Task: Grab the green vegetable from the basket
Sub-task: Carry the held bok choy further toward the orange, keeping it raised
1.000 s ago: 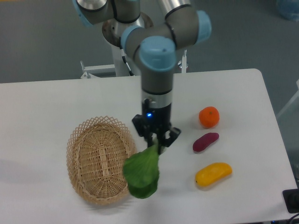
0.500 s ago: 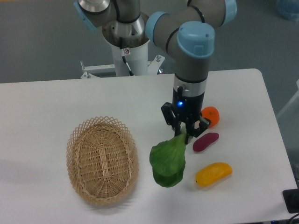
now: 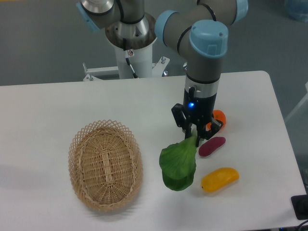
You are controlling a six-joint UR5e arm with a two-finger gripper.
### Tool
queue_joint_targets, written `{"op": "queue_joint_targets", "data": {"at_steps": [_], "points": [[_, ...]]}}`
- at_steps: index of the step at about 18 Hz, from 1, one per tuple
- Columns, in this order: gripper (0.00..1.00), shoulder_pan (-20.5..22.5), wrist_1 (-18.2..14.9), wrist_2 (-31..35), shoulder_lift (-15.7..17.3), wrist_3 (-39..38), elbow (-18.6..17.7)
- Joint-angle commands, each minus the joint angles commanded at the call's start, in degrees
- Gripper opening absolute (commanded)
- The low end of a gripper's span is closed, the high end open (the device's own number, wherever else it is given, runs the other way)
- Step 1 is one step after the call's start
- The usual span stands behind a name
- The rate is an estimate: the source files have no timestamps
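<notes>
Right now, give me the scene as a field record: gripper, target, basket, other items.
gripper: gripper shut on the green vegetable, holding it by its top end
target: green vegetable hangs from the gripper, right of the basket and clear of it
basket: basket on the table, nothing inside
other items: orange fruit, purple vegetable, yellow fruit, all on the table right of the vegetable

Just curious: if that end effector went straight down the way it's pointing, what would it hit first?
Probably the white table; the leafy green vegetable it holds would touch first, though depth is unclear.
</notes>
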Motion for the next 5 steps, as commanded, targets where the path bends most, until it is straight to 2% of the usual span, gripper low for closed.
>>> {"op": "queue_joint_targets", "data": {"at_steps": [5], "points": [[0.39,0.0,0.1,0.0,0.2,0.0,0.0]]}}
